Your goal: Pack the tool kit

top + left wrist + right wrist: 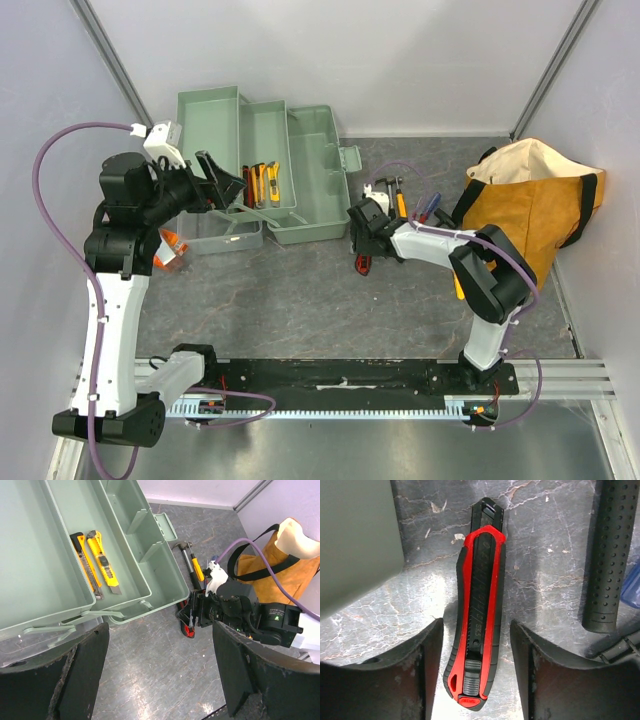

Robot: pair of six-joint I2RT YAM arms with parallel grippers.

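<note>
The right hand [476, 630] hangs low over the red knife [482, 570] with its fingers about half open, one on each side of the handle and touching neither. The knife lies flat on the counter [550, 510], just off the box's near right corner, its length running between the fingers. To do this pick well, I would drop straight down until the fingertips almost meet the counter, then close across the thick middle of the handle, not on the slider at its near end, so the knife lifts level and does not swing. The handle looks slick and rounded, so a firm, centred squeeze is wise. Just to the right lies the hammer [610, 555], apart from the knife but near enough for the right finger to nudge it if the hand drifts. Screwdrivers [428, 207] lie past it, beside the bag [540, 200]. The box [320, 170] sits open further back on the left, yellow knives [102, 560] already in its tray; the wall must be cleared on the way in. The left hand [159, 670] hovers wide and empty at the box's front.
</note>
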